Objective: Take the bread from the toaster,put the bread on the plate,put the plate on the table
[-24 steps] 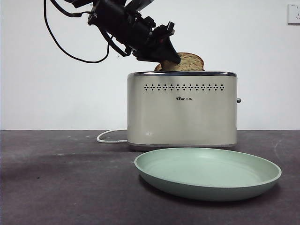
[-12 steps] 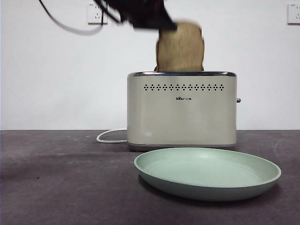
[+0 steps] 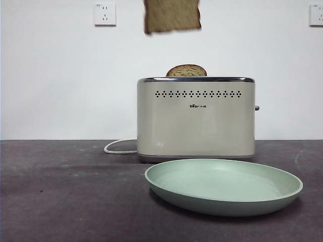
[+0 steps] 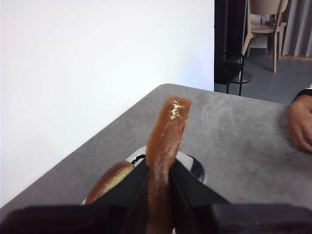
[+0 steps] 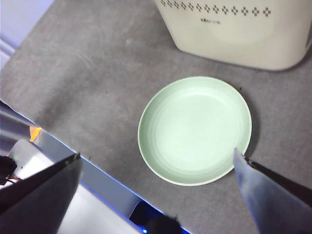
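Observation:
The bread point(image 3: 171, 16) hangs high above the cream toaster point(image 3: 196, 118), fully out of its slot, its top cut off by the front view's upper edge. My left gripper point(image 4: 158, 168) is shut on the bread point(image 4: 165, 131), seen edge-on with its brown crust up. The toaster's chrome top point(image 4: 195, 168) lies below it. The pale green plate point(image 3: 223, 186) rests on the dark grey table point(image 3: 65, 201) in front of the toaster. My right gripper point(image 5: 157, 161) hovers open short of the plate point(image 5: 195, 129), on the side away from the toaster point(image 5: 234, 29).
A second, smaller slice point(image 3: 186, 70) still pokes from the toaster, also seen beside my left jaws point(image 4: 109, 181). A white cord point(image 3: 118, 147) trails left behind the toaster. A person's hand point(image 4: 300, 122) rests at the table's far side. The table's edge point(image 5: 97, 168) runs below the plate.
The bread has risen from the toaster slot to well above it. The left arm has gone out of the front view's top, uncovering the second slice.

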`<action>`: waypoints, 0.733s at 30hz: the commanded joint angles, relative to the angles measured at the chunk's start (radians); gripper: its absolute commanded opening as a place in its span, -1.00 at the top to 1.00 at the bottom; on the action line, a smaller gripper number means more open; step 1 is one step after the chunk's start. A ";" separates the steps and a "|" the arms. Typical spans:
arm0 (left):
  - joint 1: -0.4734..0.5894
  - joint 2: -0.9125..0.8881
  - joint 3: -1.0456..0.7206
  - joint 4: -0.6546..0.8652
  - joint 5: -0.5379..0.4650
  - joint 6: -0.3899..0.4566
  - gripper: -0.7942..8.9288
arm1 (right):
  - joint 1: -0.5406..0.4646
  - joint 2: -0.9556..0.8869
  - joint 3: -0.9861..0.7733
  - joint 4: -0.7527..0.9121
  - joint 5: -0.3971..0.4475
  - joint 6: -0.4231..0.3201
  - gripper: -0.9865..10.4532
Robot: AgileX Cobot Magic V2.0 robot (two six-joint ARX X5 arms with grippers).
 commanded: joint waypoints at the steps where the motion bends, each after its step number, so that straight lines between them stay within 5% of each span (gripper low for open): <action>1: -0.003 -0.075 -0.002 -0.061 0.001 0.005 0.85 | 0.001 0.043 0.002 0.003 0.016 -0.008 -0.16; 6: -0.003 -0.192 -0.002 -0.205 0.000 -0.002 0.85 | 0.001 0.143 0.002 0.004 0.108 -0.008 -0.16; 14: -0.010 -0.330 -0.008 -0.435 -0.002 0.006 0.85 | 0.001 0.322 0.002 0.071 0.107 -0.008 -0.04; 22: -0.055 -0.480 -0.164 -0.454 -0.028 -0.022 0.85 | 0.001 0.489 0.002 0.105 0.107 -0.016 -0.04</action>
